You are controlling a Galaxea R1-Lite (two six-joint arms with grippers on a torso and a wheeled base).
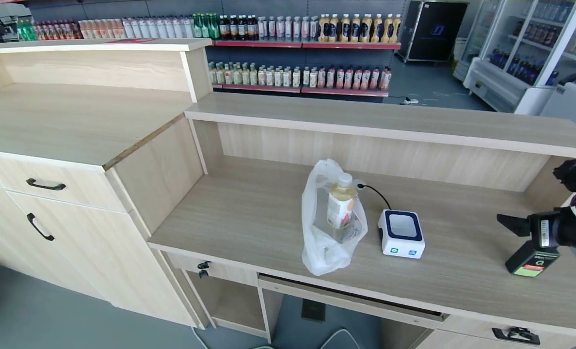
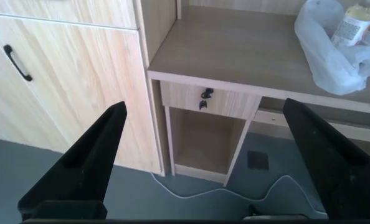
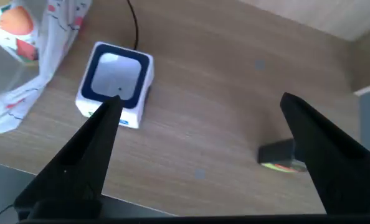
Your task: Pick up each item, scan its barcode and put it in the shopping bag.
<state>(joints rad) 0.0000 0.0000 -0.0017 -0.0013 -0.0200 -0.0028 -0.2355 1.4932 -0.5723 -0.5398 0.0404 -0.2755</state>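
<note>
Check the left gripper (image 2: 203, 104) first. Its two fingers are spread wide and nothing sits between them. It hangs in front of the counter (image 1: 249, 213), over the grey floor, facing a small drawer (image 2: 208, 99) with a key lock and the open recess under it.

Next check the right gripper (image 3: 202, 99). Its fingers are also spread wide and hold nothing. It hovers over the right end of the counter.

On the counter surface, note these from left to right:
- The shopping bag (image 1: 327, 245), white and translucent, stands near the middle.
- A bottle (image 1: 342, 203) stands upright inside it, with its white cap above the bag's mouth.
- The scanner (image 1: 401, 232), a white box with a dark-framed window, sits just beside the bag, and a black cable (image 1: 377, 194) runs back from it.
- A small black item (image 1: 532, 259) with a green and red label lies well to the scanner's right, close under the right gripper. You cannot tell whether a finger touches it.

In the room, a taller cabinet (image 1: 74, 121) adjoins the counter on the left. Shelves of bottles (image 1: 297, 29) line the rear wall. Glass-door refrigerators (image 1: 525, 43) stand at the right.
</note>
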